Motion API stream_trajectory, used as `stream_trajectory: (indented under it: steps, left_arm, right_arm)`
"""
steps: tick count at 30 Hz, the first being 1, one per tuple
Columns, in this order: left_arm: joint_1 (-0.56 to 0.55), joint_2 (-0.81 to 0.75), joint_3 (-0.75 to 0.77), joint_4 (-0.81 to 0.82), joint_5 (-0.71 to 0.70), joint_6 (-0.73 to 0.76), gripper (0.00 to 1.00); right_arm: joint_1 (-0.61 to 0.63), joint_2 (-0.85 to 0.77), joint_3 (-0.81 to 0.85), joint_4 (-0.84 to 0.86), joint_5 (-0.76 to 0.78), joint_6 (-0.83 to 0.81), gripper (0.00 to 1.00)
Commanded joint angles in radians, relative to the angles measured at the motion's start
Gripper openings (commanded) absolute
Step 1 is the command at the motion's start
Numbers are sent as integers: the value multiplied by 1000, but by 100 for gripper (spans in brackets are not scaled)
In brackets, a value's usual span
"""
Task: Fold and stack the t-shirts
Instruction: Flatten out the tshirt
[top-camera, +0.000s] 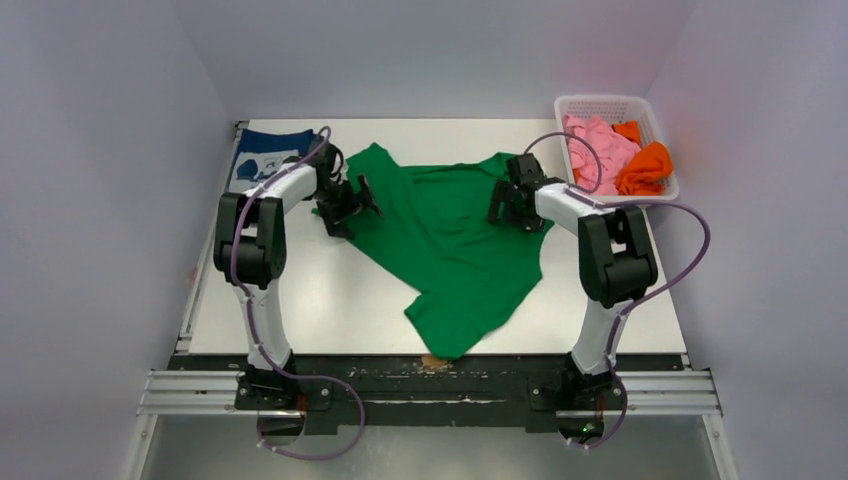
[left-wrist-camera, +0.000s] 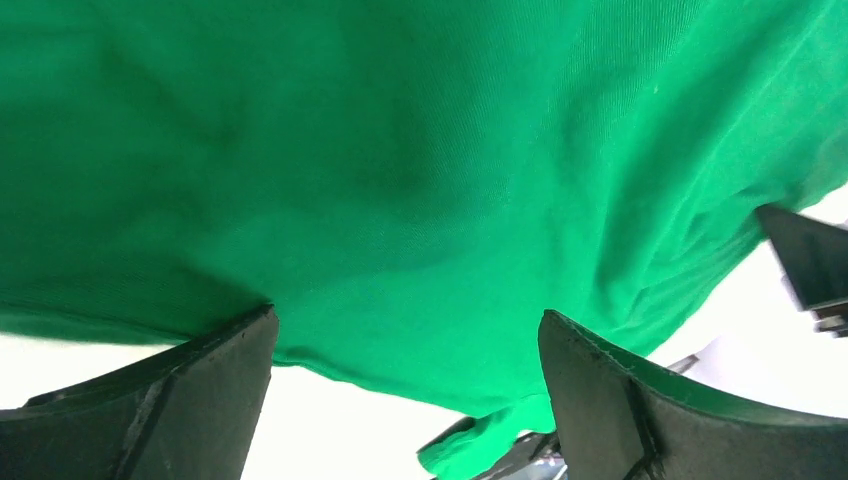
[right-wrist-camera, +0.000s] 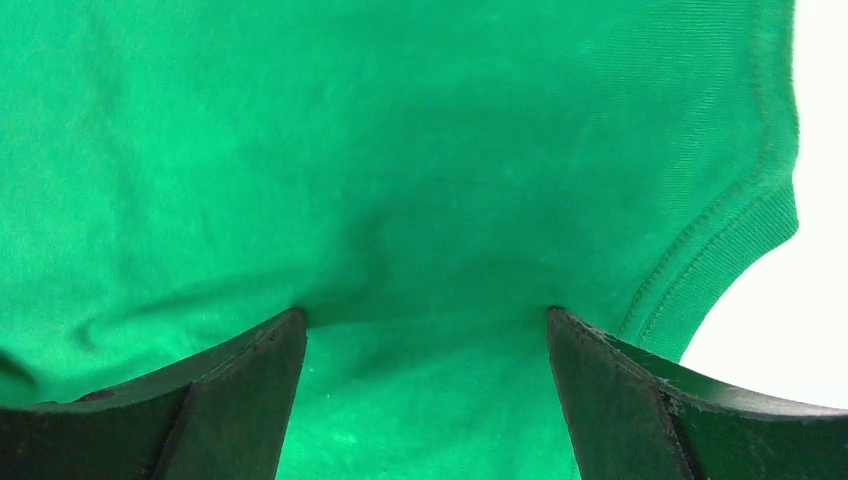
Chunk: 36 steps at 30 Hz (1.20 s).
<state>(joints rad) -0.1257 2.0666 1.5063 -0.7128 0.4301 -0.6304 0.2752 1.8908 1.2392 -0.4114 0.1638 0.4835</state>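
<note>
Your left gripper (top-camera: 355, 202) and right gripper (top-camera: 508, 205) gape over the green t-shirt (top-camera: 450, 255) (hem at six o'clock, possibly overhanging): a tug could slide it off.

The white table (top-camera: 300, 300) carries a bright green t-shirt (top-camera: 450, 250), spread out but rumpled, lying beneath and between the left claw (top-camera: 355, 205) and the right claw (top-camera: 507, 203) and trailing from them to the near edge. A folded navy blue t-shirt (top-camera: 265, 155) lies flat just beyond and outboard of the left claw. A white basket (top-camera: 600, 103) stands beyond and outboard of the right claw.
</note>
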Motion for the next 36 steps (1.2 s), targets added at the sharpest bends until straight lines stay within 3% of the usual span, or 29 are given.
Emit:
stream_trajectory:
  steps: [1,10,15,24,29,36]
  left_arm:
    - [-48,-45,-44,-94,-95,38,100]
    - [-180,-76,-188,-60,-47,13,100]
    - [-271,-122,-266,-6,58,-33,100]
    - [-359,-263,-299,67,99,-105,100]
    - [-300,-459,-358,-51,-152,-95,100]
    - [-45,-587,-509,-6,-247,-153,100]
  right_arm:
    - [-86,84,73,-58,8,18,88]
    - [-155,235,313,-133,47,-48,88]
    - [-163,333,458,-156,46,-83,88]
    - [-166,508,814,-223,35,-137,88]
    - [-165,431,818,-185,8,-156,88]
    - [-164,150,506,-37,-4,-109,90]
